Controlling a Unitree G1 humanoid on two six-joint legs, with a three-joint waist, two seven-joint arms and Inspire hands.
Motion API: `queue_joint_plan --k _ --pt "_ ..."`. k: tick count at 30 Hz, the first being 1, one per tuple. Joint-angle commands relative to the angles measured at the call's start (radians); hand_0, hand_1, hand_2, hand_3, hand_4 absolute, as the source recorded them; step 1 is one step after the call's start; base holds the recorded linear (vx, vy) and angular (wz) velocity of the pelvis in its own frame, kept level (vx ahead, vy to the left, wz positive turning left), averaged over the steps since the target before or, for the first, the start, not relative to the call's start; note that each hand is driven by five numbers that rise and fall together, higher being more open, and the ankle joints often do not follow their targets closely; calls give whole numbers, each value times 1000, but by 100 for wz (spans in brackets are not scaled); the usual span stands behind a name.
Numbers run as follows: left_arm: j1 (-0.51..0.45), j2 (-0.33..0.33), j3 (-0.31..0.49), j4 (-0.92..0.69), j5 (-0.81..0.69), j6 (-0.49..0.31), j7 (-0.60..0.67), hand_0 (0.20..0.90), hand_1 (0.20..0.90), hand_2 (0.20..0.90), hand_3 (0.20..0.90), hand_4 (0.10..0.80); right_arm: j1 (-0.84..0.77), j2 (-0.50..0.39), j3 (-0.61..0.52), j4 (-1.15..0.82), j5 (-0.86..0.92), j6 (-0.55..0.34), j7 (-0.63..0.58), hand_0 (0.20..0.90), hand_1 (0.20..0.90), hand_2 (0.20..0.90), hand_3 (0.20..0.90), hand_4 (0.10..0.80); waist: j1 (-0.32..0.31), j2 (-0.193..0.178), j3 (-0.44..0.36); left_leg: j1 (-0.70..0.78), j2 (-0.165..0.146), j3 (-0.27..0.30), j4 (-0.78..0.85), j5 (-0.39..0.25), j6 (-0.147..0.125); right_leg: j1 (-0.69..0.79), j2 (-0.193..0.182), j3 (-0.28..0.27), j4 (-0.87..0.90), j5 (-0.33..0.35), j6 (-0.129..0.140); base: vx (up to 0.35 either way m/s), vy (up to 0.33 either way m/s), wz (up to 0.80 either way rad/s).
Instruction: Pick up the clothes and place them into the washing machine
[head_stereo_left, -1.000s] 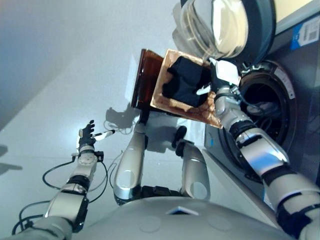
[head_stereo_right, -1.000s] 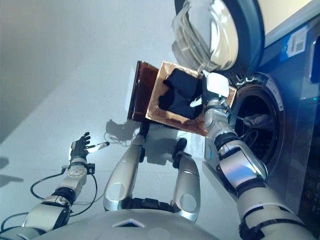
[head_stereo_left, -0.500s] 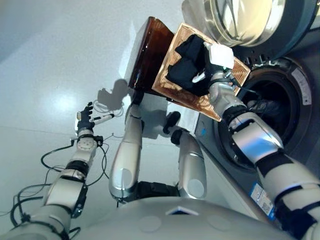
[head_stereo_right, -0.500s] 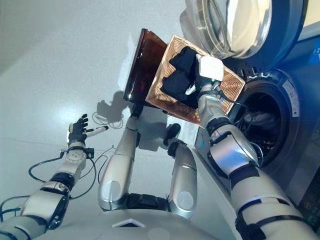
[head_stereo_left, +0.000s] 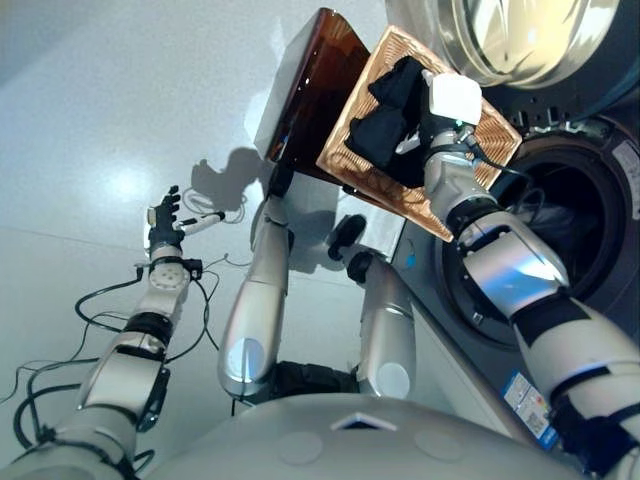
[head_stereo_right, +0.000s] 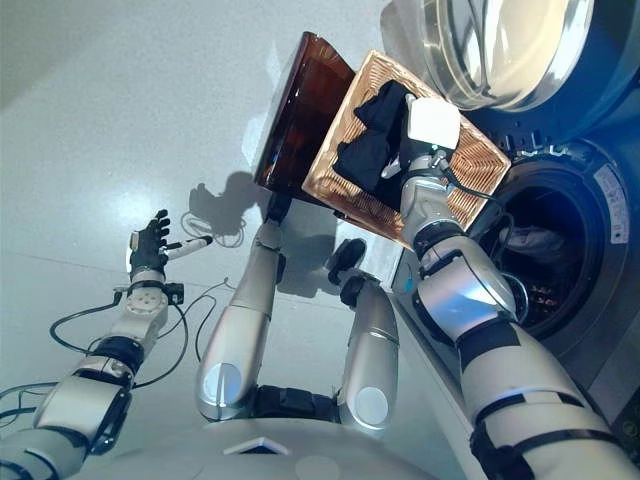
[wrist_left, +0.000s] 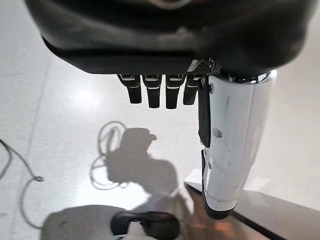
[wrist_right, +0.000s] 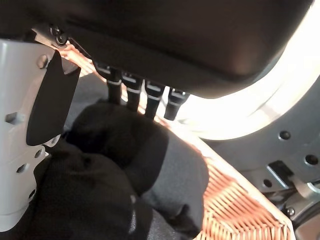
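Observation:
Black clothes (head_stereo_left: 385, 125) lie bunched in a copper woven basket (head_stereo_left: 480, 150) in front of the washing machine's round opening (head_stereo_left: 560, 240). My right hand (head_stereo_left: 452, 100) reaches into the basket. In the right wrist view its straight fingers (wrist_right: 132, 92) touch the top of the black clothes (wrist_right: 100, 180) and its white-covered thumb (wrist_right: 30, 140) lies along their side. The left hand (head_stereo_left: 163, 215) hangs open over the floor at the far left, holding nothing, with its fingers (wrist_left: 157, 92) straight.
The machine's glass door (head_stereo_left: 520, 35) stands swung open above the basket. Some pale cloth (head_stereo_right: 535, 245) shows inside the drum. A dark brown wooden piece stands beside the basket on the grey floor (head_stereo_left: 120, 90).
The camera has shifted, so the basket and machine sit higher in the picture. My right hand stays on the black clothes. The left hand keeps its open pose.

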Motion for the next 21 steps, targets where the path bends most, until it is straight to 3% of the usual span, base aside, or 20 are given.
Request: queue_joint_plan --k 1,4,5,6,21 --pt "49 32 -3 -49 7 -39 39 900 900 900 900 800 -30 -52 -4 5 -26 0 -18 900 900 900 900 800 38 45 -12 -15 -78 73 123 -154 15 -34 24 34 -64 96 23 -8 13 9" --pt "65 35 0 -87 14 -42 40 900 900 900 900 800 -27 -61 -7 16 -37 11 -15 900 900 900 900 800 42 53 -12 -27 -84 72 129 -156 17 -48 18 30 -44 89 21 -5 8 6" --pt "69 35 1 -93 18 -41 40 900 900 900 900 800 -25 -65 -8 22 -42 15 -13 705 705 705 705 661 43 56 -12 -29 -85 72 131 -157 17 -51 17 29 -39 87 21 -7 13 8" --pt "76 37 2 -107 21 -42 41 900 900 900 900 800 -25 -71 -8 26 -47 20 -13 200 200 200 200 300 45 60 -12 -31 -85 72 131 -157 18 -55 15 27 -34 85 21 -3 12 8" --pt "91 10 -2 -44 59 -32 24 900 900 900 900 800 64 -86 -61 25 -63 41 -38 200 200 200 200 300 51 84 -37 35 -99 72 67 -137 28 -3 5 36 -73 92 19 9 7 4"
